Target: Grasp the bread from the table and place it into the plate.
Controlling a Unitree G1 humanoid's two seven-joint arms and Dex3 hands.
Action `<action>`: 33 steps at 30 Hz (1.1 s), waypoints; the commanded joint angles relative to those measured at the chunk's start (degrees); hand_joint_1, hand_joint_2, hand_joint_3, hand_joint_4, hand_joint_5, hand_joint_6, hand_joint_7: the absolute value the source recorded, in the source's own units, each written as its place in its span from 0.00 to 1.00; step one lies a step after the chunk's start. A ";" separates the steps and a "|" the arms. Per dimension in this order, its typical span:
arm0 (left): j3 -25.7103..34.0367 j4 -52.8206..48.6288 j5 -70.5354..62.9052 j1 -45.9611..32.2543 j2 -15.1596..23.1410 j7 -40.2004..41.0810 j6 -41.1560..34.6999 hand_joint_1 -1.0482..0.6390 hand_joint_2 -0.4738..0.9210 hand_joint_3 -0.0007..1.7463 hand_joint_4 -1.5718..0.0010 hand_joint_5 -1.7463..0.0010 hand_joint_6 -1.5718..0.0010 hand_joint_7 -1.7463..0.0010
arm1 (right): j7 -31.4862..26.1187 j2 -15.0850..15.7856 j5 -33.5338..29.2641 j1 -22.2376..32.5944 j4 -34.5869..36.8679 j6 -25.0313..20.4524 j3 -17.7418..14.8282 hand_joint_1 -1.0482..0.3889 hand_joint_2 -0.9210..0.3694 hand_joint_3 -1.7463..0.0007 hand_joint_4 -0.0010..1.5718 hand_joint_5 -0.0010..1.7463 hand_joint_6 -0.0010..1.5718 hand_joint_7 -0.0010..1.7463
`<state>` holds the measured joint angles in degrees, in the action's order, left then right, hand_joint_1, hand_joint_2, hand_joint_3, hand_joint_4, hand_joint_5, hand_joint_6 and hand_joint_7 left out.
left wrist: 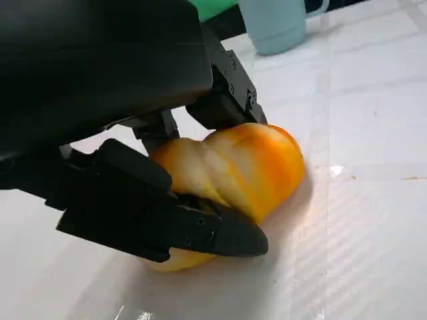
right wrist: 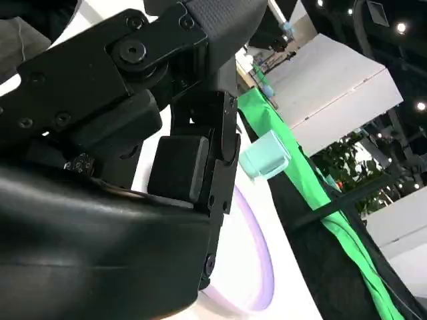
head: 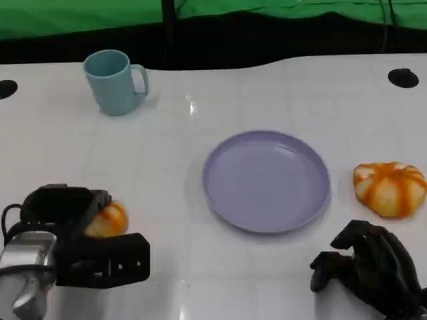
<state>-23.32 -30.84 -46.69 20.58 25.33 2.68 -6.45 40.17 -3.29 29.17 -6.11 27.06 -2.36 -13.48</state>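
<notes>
An orange glazed bread (head: 110, 220) lies on the white table at the lower left. My left hand (head: 73, 233) is closing around it. In the left wrist view, black fingers (left wrist: 167, 220) close on the bread (left wrist: 247, 167) from both sides while it still rests on the table. The lilac plate (head: 267, 180) sits at the table's middle with nothing on it, to the right of that hand. A second, orange-and-white striped bread (head: 390, 189) lies right of the plate. My right hand (head: 370, 267) rests below it with fingers curled in on nothing; its wrist view shows the plate's rim (right wrist: 257, 267).
A pale blue mug (head: 113, 81) stands at the far left of the table, beyond my left hand, and also appears as the mug (left wrist: 280, 27) in the left wrist view. Black holes (head: 403, 78) mark the table's far corners. A green cloth hangs behind.
</notes>
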 commanded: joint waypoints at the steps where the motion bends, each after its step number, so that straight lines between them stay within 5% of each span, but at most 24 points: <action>1: 2.03 -0.66 2.46 -3.07 0.34 5.78 2.83 0.41 0.95 0.31 0.56 0.01 0.31 0.87 | -0.12 0.63 0.34 -0.22 0.34 -0.13 -0.23 0.01 0.14 1.00 0.99 0.40 1.00 0.17; 2: 2.33 -0.82 2.92 -3.23 0.26 7.14 3.75 0.44 0.85 0.45 0.54 0.01 0.47 0.47 | 0.03 0.65 0.33 -0.31 0.54 0.02 -0.26 0.01 0.13 1.00 0.99 0.40 1.00 0.17; 3: 2.47 -1.01 3.25 -3.29 0.24 8.08 4.41 0.44 0.81 0.50 0.54 0.00 0.54 0.31 | 0.12 0.65 0.33 -0.38 0.68 0.11 -0.29 0.02 0.13 1.00 0.99 0.40 1.00 0.17; 6: 2.68 -1.25 3.37 -3.58 0.28 11.90 6.76 0.45 0.77 0.55 0.54 0.00 0.61 0.16 | 0.08 0.77 0.21 -0.51 0.88 0.12 -0.29 0.02 0.13 1.00 0.99 0.40 1.00 0.16; 8: 3.27 -0.67 3.34 -4.26 0.24 16.95 9.93 0.47 0.69 0.71 0.51 0.00 0.67 0.03 | -0.11 0.87 0.08 -0.68 1.17 0.20 -0.37 0.01 0.13 1.00 0.99 0.41 1.00 0.17; 20: 4.28 1.51 2.88 -5.37 0.19 25.07 16.09 0.48 0.67 0.81 0.50 0.00 0.68 0.00 | -0.02 0.99 -0.11 -0.98 1.70 0.54 -0.35 0.00 0.13 1.00 1.00 0.41 1.00 0.18; 33: 6.43 5.43 6.21 -2.80 -2.20 23.99 20.70 0.48 0.65 0.78 0.49 0.00 0.65 0.02 | 0.34 1.25 -0.01 -1.49 2.80 0.88 -0.59 0.00 0.12 1.00 0.99 0.43 1.00 0.18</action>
<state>-17.97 -27.03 -42.26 15.72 23.87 27.62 13.25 40.15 -3.11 29.01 -6.91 29.07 -1.90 -13.72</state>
